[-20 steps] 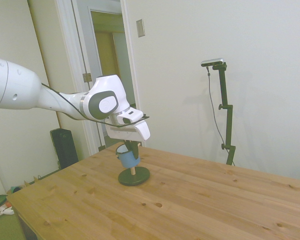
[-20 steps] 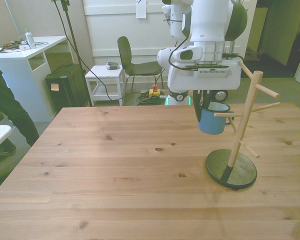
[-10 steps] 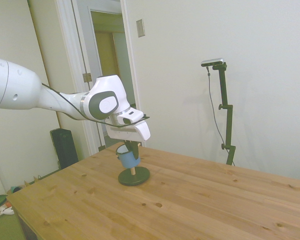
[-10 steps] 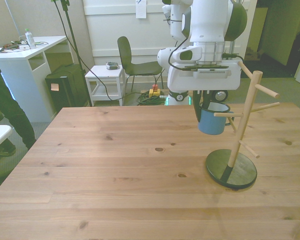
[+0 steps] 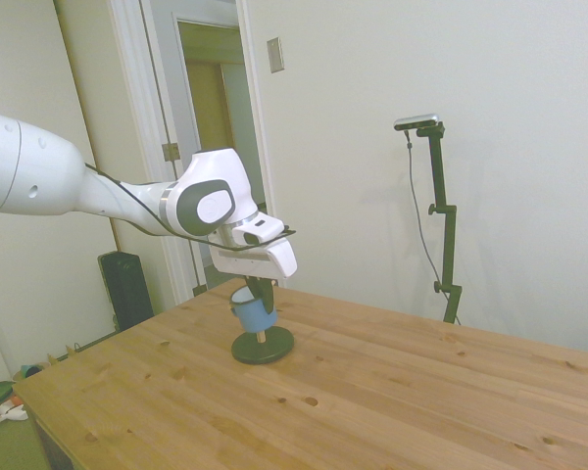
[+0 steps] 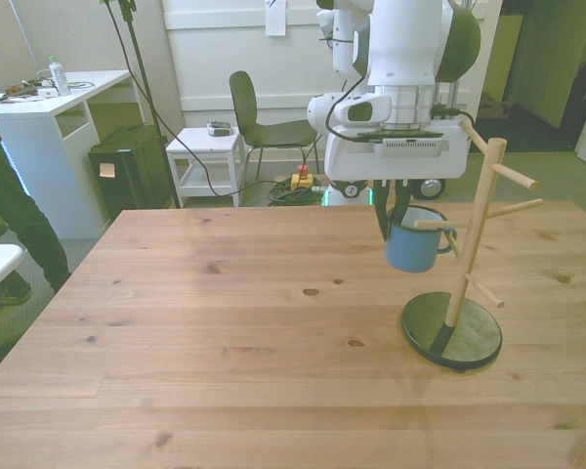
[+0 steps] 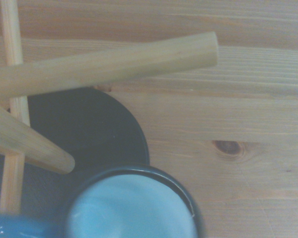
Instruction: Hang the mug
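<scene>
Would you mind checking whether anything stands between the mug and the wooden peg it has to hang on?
Nothing visible does. The mug, held at its rim by the gripper, already sits against the mug tree, with no peg lying across its mouth. Whether the handle is threaded on cannot be told.

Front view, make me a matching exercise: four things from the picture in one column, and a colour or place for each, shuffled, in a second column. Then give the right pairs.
Things:
1. mug
2. base of the mug tree
3. chair
4. gripper

Descriptions:
A. black, round and flat on the table
B. on the floor beyond the table's far edge
C. light blue, up off the table beside the tree's wooden post
D. directly above the mug, hanging from the white arm

Pairs: 1-C, 2-A, 3-B, 4-D
</scene>
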You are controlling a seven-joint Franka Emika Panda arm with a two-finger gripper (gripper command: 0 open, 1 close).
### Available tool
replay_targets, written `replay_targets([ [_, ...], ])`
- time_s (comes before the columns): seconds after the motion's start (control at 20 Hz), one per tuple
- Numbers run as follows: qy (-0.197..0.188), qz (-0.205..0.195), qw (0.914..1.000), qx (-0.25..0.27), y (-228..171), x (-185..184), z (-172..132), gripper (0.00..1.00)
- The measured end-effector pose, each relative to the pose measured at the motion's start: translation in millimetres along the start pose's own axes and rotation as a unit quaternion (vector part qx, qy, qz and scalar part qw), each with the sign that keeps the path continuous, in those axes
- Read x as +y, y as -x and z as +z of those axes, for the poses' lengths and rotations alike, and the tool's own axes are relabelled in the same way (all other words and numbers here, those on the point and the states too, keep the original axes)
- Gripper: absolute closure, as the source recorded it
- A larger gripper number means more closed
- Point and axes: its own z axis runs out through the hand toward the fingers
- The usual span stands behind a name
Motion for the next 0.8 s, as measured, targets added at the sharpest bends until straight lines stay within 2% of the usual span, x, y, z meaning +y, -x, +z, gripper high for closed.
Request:
replay_targets([
  [0.6,-0.010,-0.005,0.9999,-0.003,0.6,4.2,-7.0,0.00],
  [0.8,-0.021,-0.010,0.9997,-0.003,18.3,38.9,-29.0,0.00],
])
